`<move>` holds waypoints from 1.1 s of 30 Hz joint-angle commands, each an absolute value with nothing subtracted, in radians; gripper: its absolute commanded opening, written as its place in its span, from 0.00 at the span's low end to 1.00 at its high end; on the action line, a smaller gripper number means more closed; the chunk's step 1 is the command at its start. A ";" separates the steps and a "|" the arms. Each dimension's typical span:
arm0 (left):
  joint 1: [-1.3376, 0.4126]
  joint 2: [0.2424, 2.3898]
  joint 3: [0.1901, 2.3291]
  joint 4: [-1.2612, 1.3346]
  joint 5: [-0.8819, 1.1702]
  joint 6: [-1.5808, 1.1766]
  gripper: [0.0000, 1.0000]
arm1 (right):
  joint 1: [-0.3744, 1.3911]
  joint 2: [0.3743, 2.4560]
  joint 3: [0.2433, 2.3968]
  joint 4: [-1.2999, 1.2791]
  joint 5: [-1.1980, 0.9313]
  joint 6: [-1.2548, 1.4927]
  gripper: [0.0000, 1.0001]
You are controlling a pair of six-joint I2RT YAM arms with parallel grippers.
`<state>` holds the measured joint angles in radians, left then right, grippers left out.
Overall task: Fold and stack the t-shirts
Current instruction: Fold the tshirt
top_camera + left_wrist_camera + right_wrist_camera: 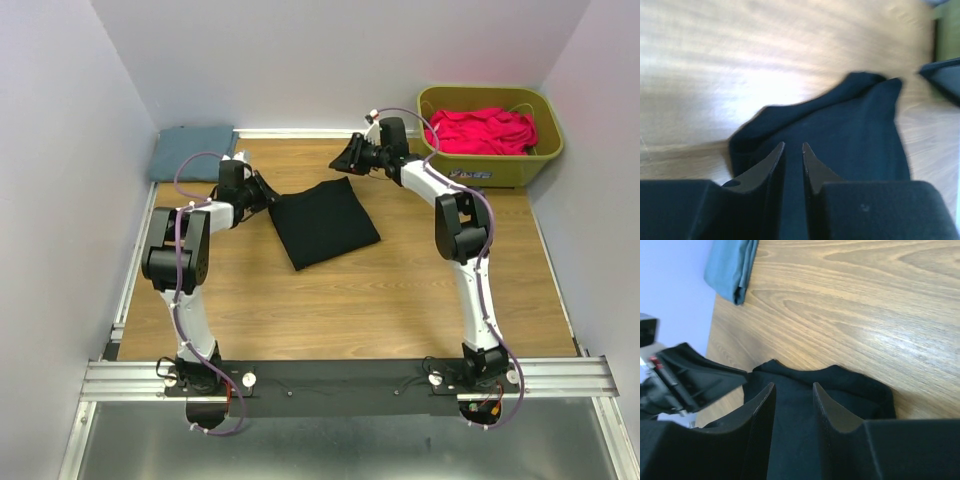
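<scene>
A black t-shirt (325, 222) lies folded in a rough square on the wooden table (400, 290). My left gripper (268, 192) is at the shirt's left corner. In the left wrist view the gripper (793, 145) hovers over the black cloth (850, 130), its jaws a narrow gap apart with nothing held. My right gripper (345, 160) is over the shirt's far corner. In the right wrist view the gripper (793, 386) is open above the shirt (840, 385) and empty. A folded blue t-shirt (193, 152) lies at the back left corner.
A green basket (545, 160) at the back right holds red t-shirts (485, 130). White walls close in the table on three sides. The blue shirt also shows in the right wrist view (732, 265), as does the left gripper (700, 377).
</scene>
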<state>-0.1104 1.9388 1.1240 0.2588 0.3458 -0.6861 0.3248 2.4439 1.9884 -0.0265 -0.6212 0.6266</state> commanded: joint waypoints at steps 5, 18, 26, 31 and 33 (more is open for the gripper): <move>-0.106 2.000 1.131 0.222 0.339 -0.703 0.21 | 0.316 2.474 1.891 -0.026 -0.548 0.601 0.43; -0.095 1.812 1.117 0.150 0.232 -0.681 0.30 | 0.321 2.294 1.795 -0.029 -0.532 0.581 0.44; -0.247 1.574 1.042 0.042 0.251 -0.646 0.36 | 0.353 1.985 1.442 -0.009 -0.658 0.572 0.44; -0.386 1.482 0.892 0.011 0.327 -0.673 0.36 | 0.351 1.830 1.227 0.051 -0.695 0.574 0.44; -0.405 1.476 0.813 0.012 0.347 -0.675 0.35 | 0.350 1.801 1.146 0.073 -0.693 0.560 0.44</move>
